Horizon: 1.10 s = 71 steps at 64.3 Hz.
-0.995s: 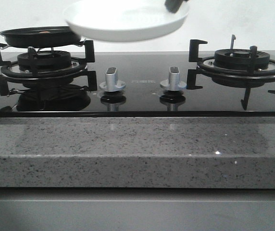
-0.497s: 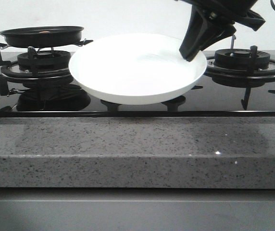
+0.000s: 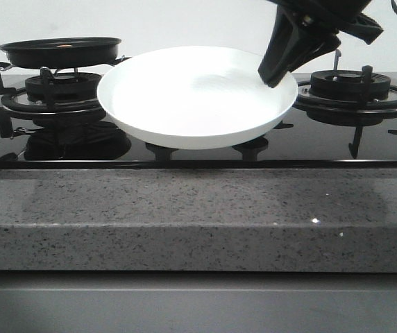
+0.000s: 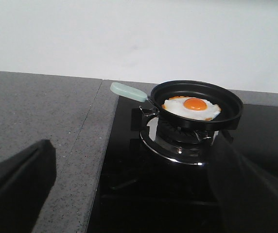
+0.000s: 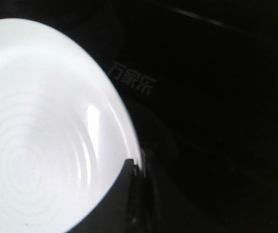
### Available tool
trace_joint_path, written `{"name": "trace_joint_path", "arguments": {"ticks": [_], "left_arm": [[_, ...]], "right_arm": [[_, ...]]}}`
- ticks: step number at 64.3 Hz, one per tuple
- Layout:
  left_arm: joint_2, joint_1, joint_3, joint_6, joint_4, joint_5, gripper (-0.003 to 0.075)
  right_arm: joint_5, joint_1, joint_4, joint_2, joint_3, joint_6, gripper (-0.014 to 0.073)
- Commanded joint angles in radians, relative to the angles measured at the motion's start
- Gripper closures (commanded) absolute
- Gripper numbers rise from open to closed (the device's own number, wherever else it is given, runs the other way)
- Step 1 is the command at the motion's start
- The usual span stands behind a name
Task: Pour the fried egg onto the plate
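While the right gripper (image 3: pixel 276 73) fingers clamp the plate (image 3: pixel 191 97) rim, holding it over the counter's (image 3: pixel 184 215) middle, the fried egg (image 4: pixel 191 108) lies in the black pan (image 4: pixel 197 104) on the far-left burner. Left gripper (image 4: pixel 129 194) fingers spread, released.

The right gripper (image 3: pixel 276 69) pinches the right rim of the plate (image 3: pixel 191 97), held tilted just above the black hob (image 3: pixel 184 149). A pan (image 3: pixel 61 52) sits on the left burner (image 3: pixel 63 94); the right burner (image 3: pixel 351 90) stands bare
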Motion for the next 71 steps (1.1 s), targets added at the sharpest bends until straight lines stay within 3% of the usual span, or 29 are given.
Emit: {"name": "trace_joint_path", "arguments": {"ticks": [1,19,27,41,58,66,71], "left_arm": [[0.011,-0.007,-0.036,-0.005,-0.002,-0.079,0.0094],[0.014,-0.007,-0.036,-0.005,-0.023,-0.08,0.0093],[0.043,-0.005,-0.055,-0.045,-0.098,-0.075,0.0093],[0.204,0.01,-0.18,-0.215,-0.164,-0.027,0.0092],[0.508,0.138,-0.399,-0.221,-0.283,0.132,0.0092],[0.645,0.216,-0.487,-0.131,-0.429,0.185,0.0092],[0.722,0.26,-0.536,0.024,-0.642,0.242,0.0092]], "right_arm": [[-0.031,0.001,0.036,-0.049,-0.025,-0.008,0.0661],[-0.031,0.001,0.036,-0.047,-0.025,-0.008,0.0661],[-0.031,0.001,0.036,-0.046,-0.025,-0.008,0.0661],[-0.031,0.001,0.036,-0.046,-0.025,-0.008,0.0661],[-0.031,0.001,0.036,-0.046,-0.025,-0.008,0.0661],[-0.031,0.001,0.036,-0.046,-0.025,-0.008,0.0661],[-0.031,0.001,0.036,-0.046,-0.025,-0.008,0.0661]]}}
